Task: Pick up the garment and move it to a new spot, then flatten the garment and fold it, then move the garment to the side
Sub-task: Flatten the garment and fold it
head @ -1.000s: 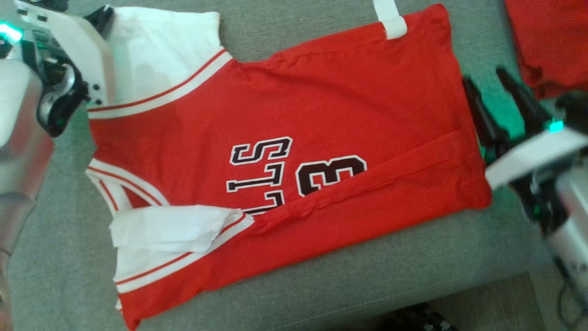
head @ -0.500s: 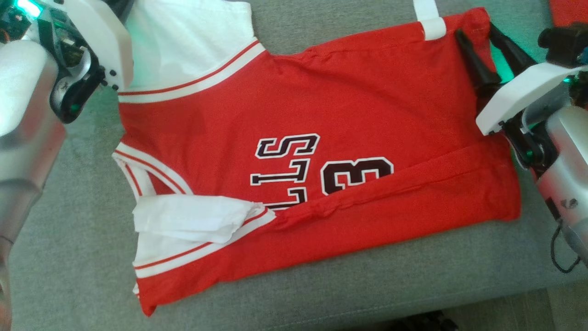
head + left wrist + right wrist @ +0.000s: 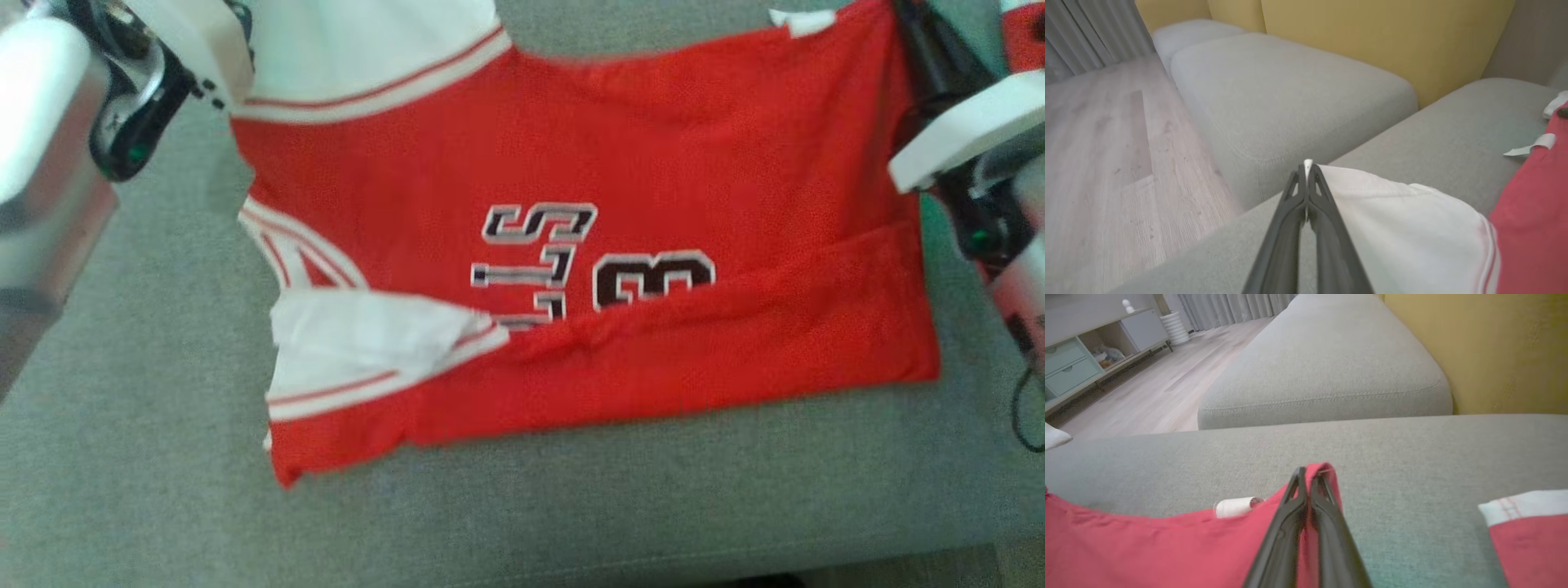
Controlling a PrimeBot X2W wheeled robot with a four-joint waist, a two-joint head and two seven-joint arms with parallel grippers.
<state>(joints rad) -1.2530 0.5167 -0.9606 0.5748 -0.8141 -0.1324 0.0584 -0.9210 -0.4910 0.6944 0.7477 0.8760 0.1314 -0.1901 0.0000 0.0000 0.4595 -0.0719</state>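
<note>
The garment is a red jersey with white sleeves and black lettering, spread on the grey sofa cushion with its near long edge folded over. In the left wrist view my left gripper is shut on the corner of the garment's white sleeve. In the right wrist view my right gripper is shut on the garment's red far corner, beside a small white tag. The head view shows the right gripper's dark fingers at that top right corner.
Another red and white cloth lies on the cushion to the right of the garment. A second grey cushion and a yellow backrest lie beyond. Wooden floor lies past the sofa's edge.
The right gripper moved from the garment's right edge up to its far corner and closed on it. The head camera shifted, so the garment sits higher in the picture.
</note>
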